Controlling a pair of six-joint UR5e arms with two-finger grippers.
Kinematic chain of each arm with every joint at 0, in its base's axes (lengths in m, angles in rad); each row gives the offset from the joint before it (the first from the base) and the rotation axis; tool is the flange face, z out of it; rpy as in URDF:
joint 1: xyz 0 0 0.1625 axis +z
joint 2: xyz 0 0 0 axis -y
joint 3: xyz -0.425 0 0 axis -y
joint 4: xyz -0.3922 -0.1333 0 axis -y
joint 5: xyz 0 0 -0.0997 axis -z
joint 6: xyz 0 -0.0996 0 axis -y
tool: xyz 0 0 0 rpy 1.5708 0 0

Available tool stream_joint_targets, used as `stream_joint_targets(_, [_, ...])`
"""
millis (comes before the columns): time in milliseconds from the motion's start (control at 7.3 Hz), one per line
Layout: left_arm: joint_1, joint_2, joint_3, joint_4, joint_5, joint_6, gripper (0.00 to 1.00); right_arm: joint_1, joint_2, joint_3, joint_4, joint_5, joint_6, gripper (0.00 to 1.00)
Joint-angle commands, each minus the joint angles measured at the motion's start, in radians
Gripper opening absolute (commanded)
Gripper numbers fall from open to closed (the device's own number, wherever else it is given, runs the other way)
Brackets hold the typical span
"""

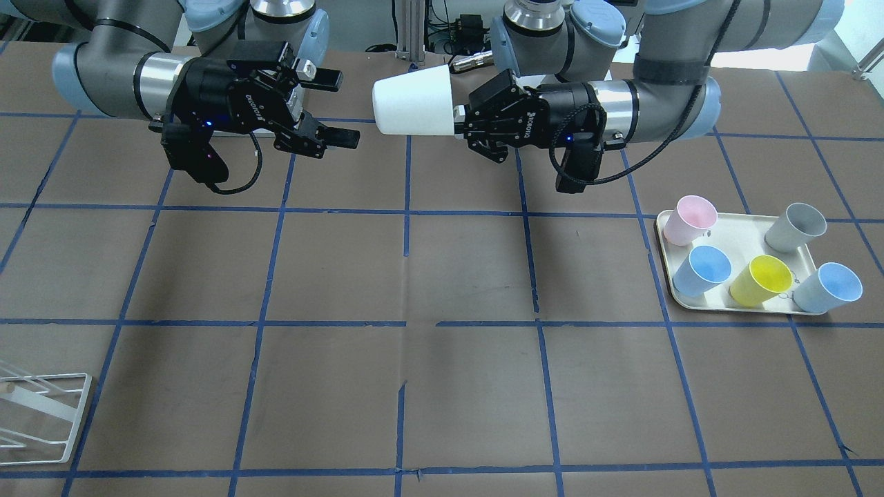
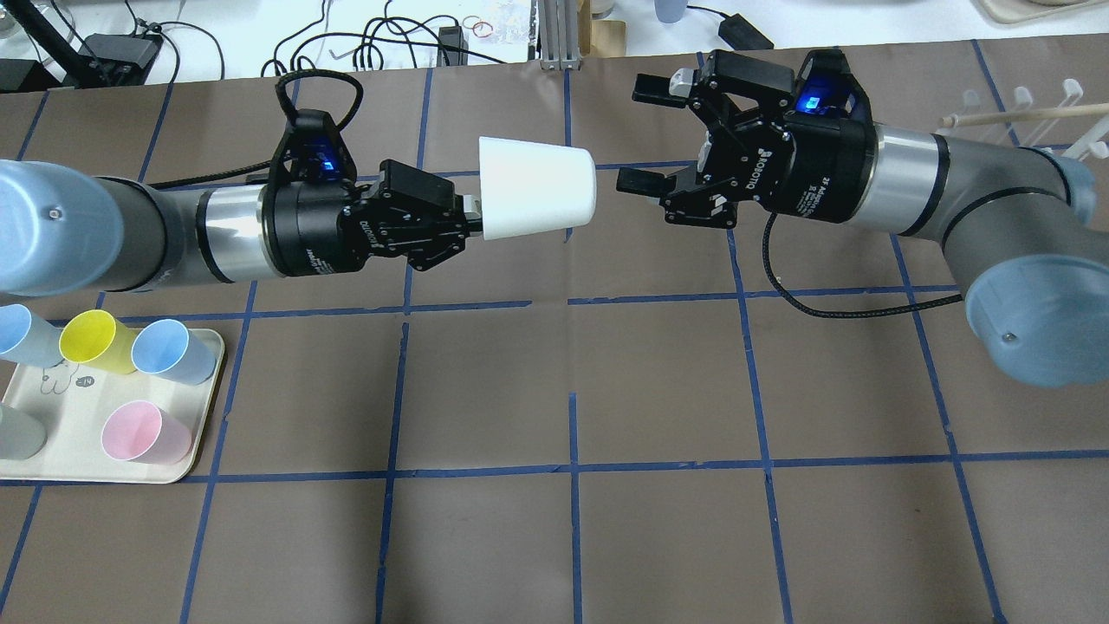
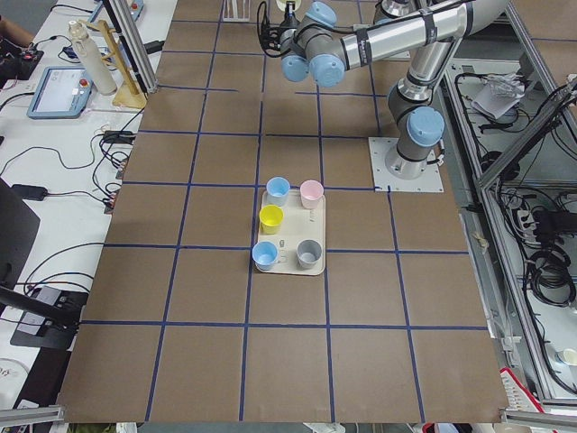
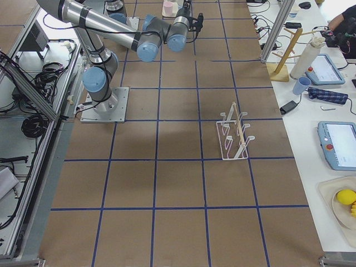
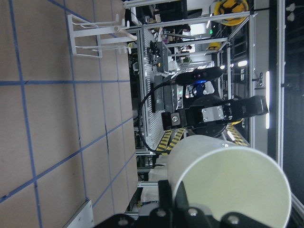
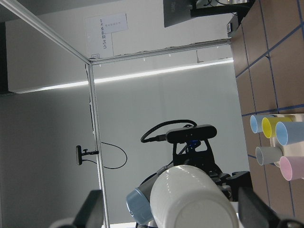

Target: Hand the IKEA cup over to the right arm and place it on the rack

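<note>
The IKEA cup (image 2: 537,186), almost white and tapered, lies horizontally in the air above the table's far middle. My left gripper (image 2: 475,217) is shut on its rim, and the cup's base points toward the right arm. My right gripper (image 2: 635,134) is open, level with the cup, a short gap from its base and not touching it. In the front-facing view the cup (image 1: 413,101) sits between the left gripper (image 1: 457,119) and the right gripper (image 1: 342,109). The cup also shows in the left wrist view (image 5: 228,185) and the right wrist view (image 6: 199,199). The white wire rack (image 2: 1040,113) stands at the far right.
A cream tray (image 2: 65,416) at the near left holds pink (image 2: 143,432), yellow (image 2: 91,340), grey and two blue cups. The rack also shows in the front-facing view (image 1: 41,414) and the exterior right view (image 4: 235,139). Blue tape lines grid the brown table.
</note>
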Motion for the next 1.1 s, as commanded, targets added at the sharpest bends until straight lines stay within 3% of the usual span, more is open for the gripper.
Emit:
stream_joint_targets(0, [-0.056, 0.001, -0.007, 0.003, -0.087, -0.002, 0.0, 0.015, 0.009, 0.0, 0.0, 0.0, 0.0, 1.0])
stream_joint_targets(685, [-0.059, 0.007, -0.009, 0.001, -0.087, 0.001, 0.0, 0.024, 0.0, -0.004, 0.002, -0.006, 0.022, 1.0])
stream_joint_targets(959, [-0.061, 0.007, -0.01, 0.0, -0.086, 0.003, 0.0, 0.023, -0.005, -0.004, 0.0, -0.075, 0.022, 1.0])
